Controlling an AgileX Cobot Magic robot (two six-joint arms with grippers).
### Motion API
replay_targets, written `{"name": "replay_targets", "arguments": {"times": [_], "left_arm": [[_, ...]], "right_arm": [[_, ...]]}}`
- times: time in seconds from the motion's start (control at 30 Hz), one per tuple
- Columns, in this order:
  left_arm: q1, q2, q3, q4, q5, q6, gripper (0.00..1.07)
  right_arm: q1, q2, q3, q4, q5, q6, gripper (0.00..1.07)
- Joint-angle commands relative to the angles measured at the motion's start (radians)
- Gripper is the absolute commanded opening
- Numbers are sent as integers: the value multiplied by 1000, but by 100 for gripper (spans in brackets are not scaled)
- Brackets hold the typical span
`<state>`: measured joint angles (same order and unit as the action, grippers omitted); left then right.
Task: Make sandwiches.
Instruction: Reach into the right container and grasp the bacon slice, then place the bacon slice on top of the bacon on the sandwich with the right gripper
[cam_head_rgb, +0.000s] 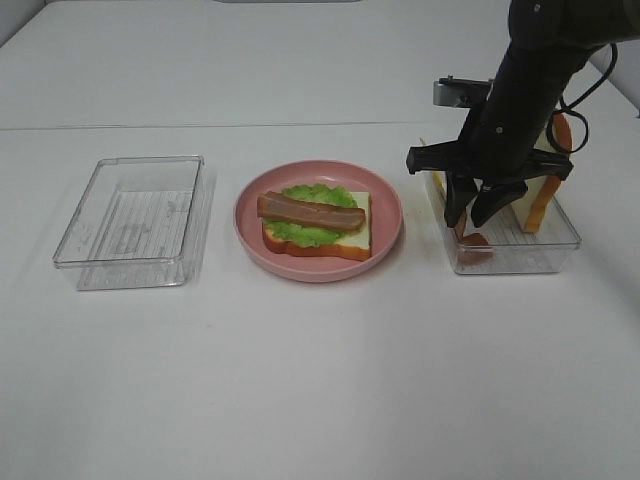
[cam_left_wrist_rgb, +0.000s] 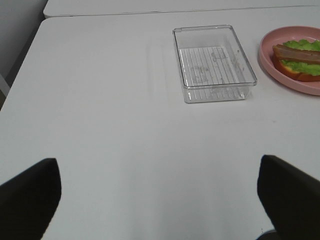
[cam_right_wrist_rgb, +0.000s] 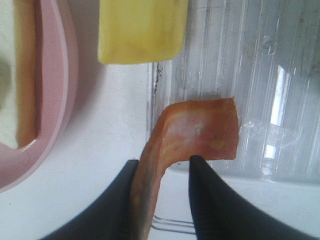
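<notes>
1. Exterior high: On the white table (cam_head_rgb: 320, 380) a pink plate (cam_head_rgb: 388, 212) sits in the middle. It carries the open sandwich (cam_head_rgb: 316, 222): a bread slice (cam_head_rgb: 355, 240), a lettuce leaf (cam_head_rgb: 300, 232) and a bacon strip (cam_head_rgb: 310, 209) on top. An empty clear tray (cam_head_rgb: 130, 270) lies to the left. On the right, the right gripper (cam_head_rgb: 470, 218) reaches down into the stocked tray (cam_head_rgb: 510, 258), just beside an upright bread slice (cam_head_rgb: 540, 200).
2. Left wrist: The left gripper (cam_left_wrist_rgb: 160, 200) hangs over bare table, its fingers (cam_left_wrist_rgb: 30, 195) spread wide with nothing between them. Beyond it lie the empty clear tray (cam_left_wrist_rgb: 215, 93) and part of the pink plate (cam_left_wrist_rgb: 295, 86) with the open sandwich (cam_left_wrist_rgb: 300, 60).
3. Right wrist: The right gripper (cam_right_wrist_rgb: 162, 195) has its jaws close around a second bacon strip (cam_right_wrist_rgb: 200, 132), which bends over the wall of the stocked tray (cam_right_wrist_rgb: 260, 75). One finger lies along the strip and the other's tip touches it. How firm the pinch is I cannot tell. A yellow cheese square (cam_right_wrist_rgb: 142, 30) rests at the tray wall on the plate side. The pink plate (cam_right_wrist_rgb: 55, 100) is just beside the tray.
</notes>
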<state>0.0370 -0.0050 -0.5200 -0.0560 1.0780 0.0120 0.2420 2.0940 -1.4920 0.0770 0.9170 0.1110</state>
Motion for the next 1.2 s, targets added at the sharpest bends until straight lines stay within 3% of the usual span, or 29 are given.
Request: {"name": "replay_targets", "arguments": {"times": [0.03, 0.4, 0.47, 0.53, 0.6, 0.9, 1.2], "left_arm": [[4, -20, 3, -4, -3, -2, 100], [4, -20, 3, -5, -3, -2, 100], [4, -20, 3, -5, -3, -2, 100], [4, -20, 3, -5, -3, -2, 100], [4, -20, 3, -6, -3, -2, 100], [4, -20, 3, -6, -3, -2, 100], [4, -20, 3, -6, -3, -2, 100]], "right_arm": [[2, 1, -12, -4, 4, -6, 30], [2, 1, -12, 0, 20, -6, 30], [2, 1, -12, 1, 18, -1, 25], [2, 1, -12, 0, 24, 5, 4], [2, 1, -12, 0, 38, 5, 0], [2, -31, -12, 7, 75, 20, 0], [2, -226, -12, 151, 41, 27, 0]]}}
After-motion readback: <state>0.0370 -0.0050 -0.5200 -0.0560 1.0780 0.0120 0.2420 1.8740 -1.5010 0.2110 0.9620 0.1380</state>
